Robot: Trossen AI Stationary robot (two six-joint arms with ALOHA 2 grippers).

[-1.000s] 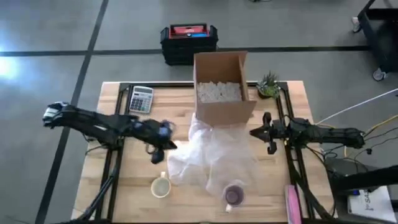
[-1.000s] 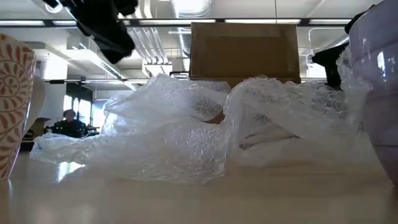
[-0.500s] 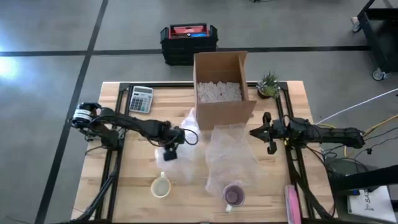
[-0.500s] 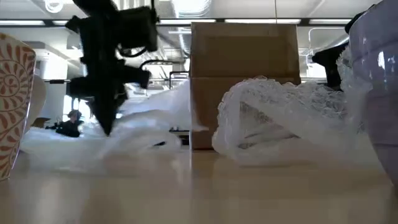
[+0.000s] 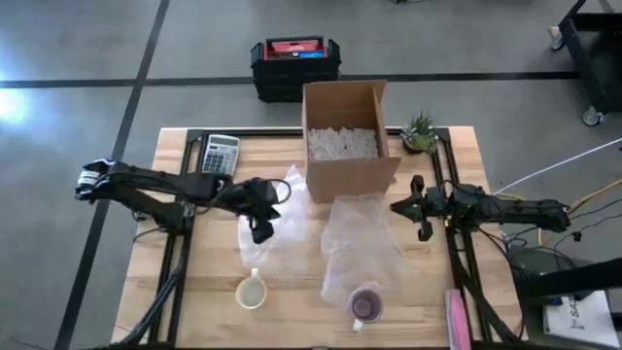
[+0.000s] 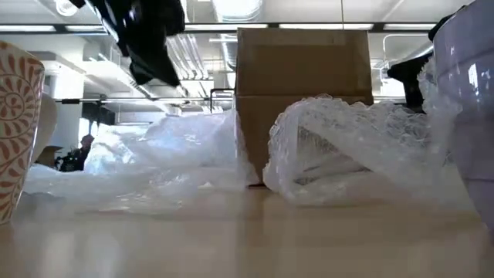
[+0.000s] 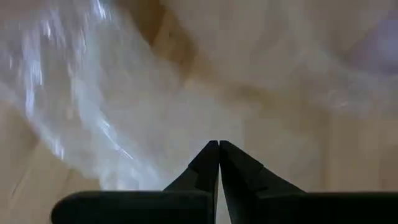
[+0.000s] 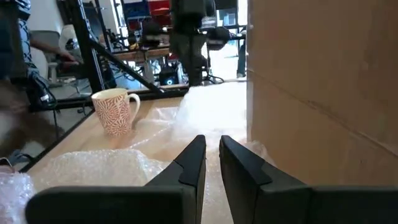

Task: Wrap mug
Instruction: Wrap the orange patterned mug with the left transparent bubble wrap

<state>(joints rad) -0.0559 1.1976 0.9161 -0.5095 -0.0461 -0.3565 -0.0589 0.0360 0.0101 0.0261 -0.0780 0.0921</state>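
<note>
High view looks straight down; low view, level, shares the cardboard box (image 5: 344, 136).

In the low view the patterned mug (image 6: 17, 131) is cut off by the picture's edge, as is the purple mug (image 6: 467, 116) at the opposite edge. The left tool (image 6: 150, 66) is blurred there. Bubble wrap (image 7: 112, 106) is smeared in the left wrist view. A distant person (image 6: 77, 154) is too small to make out.
</note>
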